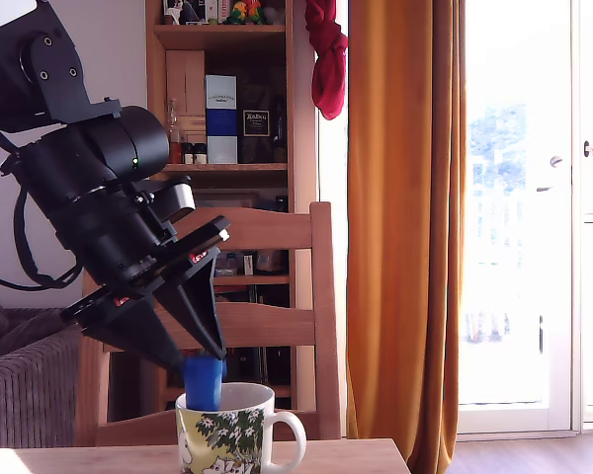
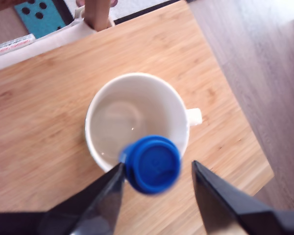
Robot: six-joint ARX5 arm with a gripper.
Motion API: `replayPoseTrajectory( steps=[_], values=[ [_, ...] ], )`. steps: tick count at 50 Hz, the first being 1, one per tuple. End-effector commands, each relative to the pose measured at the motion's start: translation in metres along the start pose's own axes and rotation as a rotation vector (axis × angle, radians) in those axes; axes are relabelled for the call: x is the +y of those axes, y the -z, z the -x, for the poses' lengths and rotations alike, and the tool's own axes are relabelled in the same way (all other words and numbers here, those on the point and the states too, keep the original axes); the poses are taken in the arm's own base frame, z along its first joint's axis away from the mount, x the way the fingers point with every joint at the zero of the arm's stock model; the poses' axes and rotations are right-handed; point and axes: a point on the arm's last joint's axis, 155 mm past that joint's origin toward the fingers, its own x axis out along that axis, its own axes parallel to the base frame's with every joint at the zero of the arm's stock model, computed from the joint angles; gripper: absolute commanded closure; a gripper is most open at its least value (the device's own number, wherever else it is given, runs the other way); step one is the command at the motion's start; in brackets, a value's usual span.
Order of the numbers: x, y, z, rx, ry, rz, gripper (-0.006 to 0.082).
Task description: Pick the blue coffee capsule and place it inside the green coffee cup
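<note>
The gripper (image 2: 157,169) points down over the mug, its two black fingers (image 1: 200,314) spread wider than the blue coffee capsule (image 2: 152,164); the wrist view shows one finger touching the capsule and a gap at the other, so whether it is gripped cannot be told. The capsule sits at the mouth of the green coffee cup (image 1: 239,430), partly below its cream rim. The cup stands on a wooden table (image 2: 44,107), before a wooden chair (image 1: 277,296).
</note>
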Motion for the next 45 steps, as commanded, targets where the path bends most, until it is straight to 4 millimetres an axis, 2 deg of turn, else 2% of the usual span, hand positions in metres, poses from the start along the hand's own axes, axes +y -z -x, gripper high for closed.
replayPoseTrajectory(
  steps=[1, 5, 7, 11, 13, 14, 17, 22, 32, 38, 45],
  values=[
    [0.001, 0.003, -0.002, 0.010, -0.005, -0.011, 0.0266],
    [0.000, 0.003, -0.002, 0.009, -0.001, -0.011, 0.0321],
    [-0.001, 0.002, -0.002, 0.007, 0.002, -0.013, 0.0409],
    [-0.003, -0.003, 0.000, -0.003, 0.008, -0.024, 0.0673],
    [-0.004, -0.007, 0.002, -0.013, 0.010, -0.028, 0.0776],
    [-0.005, -0.009, 0.004, -0.021, 0.009, -0.033, 0.0799],
    [-0.006, -0.018, 0.009, -0.051, -0.001, -0.056, 0.0784],
    [-0.002, -0.036, 0.029, -0.132, -0.061, -0.095, 0.0786],
    [0.003, -0.070, 0.089, -0.310, -0.210, -0.175, 0.0786],
    [0.011, -0.073, 0.120, -0.355, -0.279, -0.203, 0.0786],
    [0.030, -0.072, 0.148, -0.386, -0.358, -0.202, 0.0786]
  ],
)
